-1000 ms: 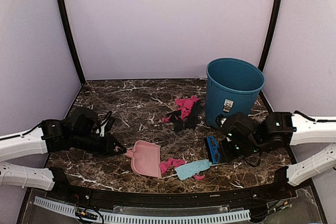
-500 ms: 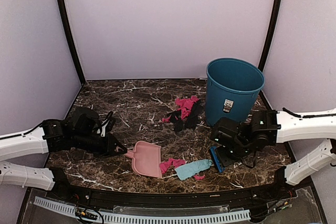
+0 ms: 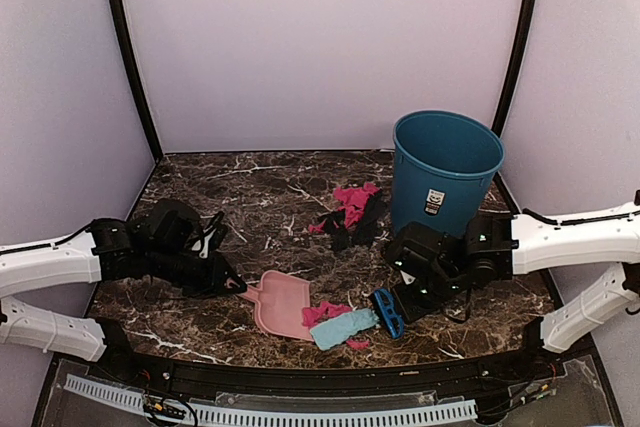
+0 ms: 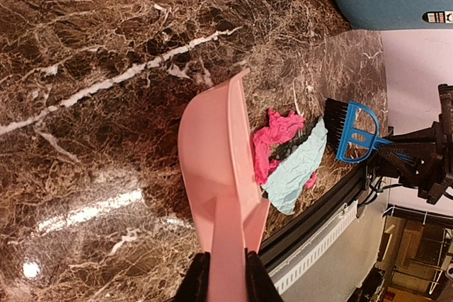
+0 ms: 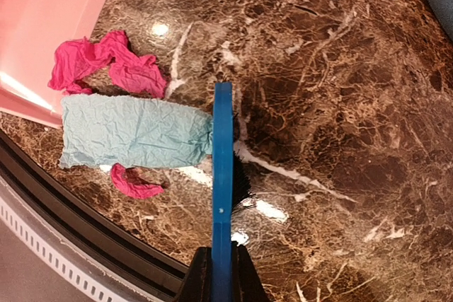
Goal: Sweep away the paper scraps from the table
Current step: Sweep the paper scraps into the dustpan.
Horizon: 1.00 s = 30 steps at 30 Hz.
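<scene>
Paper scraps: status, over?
Left hand shut on dustpan; right hand shut on brush. Near scraps between brush and dustpan mouth; second pile by bin. Path clear.

Glossy, polished worktop (image 5: 340, 68) in dark brown marble pattern with white veins, mirroring lamp glare in bright spots. Smooth pale-pink plastic dustpan (image 4: 212, 153) with a soft sheen. Hard blue plastic brush (image 5: 222, 160), black bristles fuzzy along its side. Thin, matt, finely creased paper for the light blue scrap (image 5: 134, 132). Crumpled, wrinkly, matt magenta scraps (image 5: 106, 61). Dull black scraps (image 3: 345, 232), texture too small to tell. Smooth teal plastic bin (image 3: 460, 187), satin rather than shiny.
</scene>
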Tool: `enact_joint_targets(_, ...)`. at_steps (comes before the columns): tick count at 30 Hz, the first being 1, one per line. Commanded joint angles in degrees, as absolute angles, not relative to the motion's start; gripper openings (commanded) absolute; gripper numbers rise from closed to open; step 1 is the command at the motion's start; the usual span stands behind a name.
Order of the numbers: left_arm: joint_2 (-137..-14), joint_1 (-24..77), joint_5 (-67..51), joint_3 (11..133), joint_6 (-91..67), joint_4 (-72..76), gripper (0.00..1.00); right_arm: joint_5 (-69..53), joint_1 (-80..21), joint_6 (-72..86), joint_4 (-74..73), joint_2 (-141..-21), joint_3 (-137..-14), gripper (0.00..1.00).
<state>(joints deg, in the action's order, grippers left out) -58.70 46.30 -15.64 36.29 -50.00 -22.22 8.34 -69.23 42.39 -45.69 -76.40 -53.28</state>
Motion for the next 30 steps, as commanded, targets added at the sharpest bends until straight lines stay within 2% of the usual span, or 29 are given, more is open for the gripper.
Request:
enact_joint_targets(1, -60.2, 46.5, -15.7, 37.3, -47.9, -28.6, 0.00, 5.2, -69.7, 41.8, -41.6, -77.5, -53.3, 0.00)
enact_joint_targets(30, -63.9, 46.5, -19.8, 37.8, -44.1, -34.9, 0.00, 1.4, -69.3, 40.2, -29.1, -86.2, -55.1, 0.00)
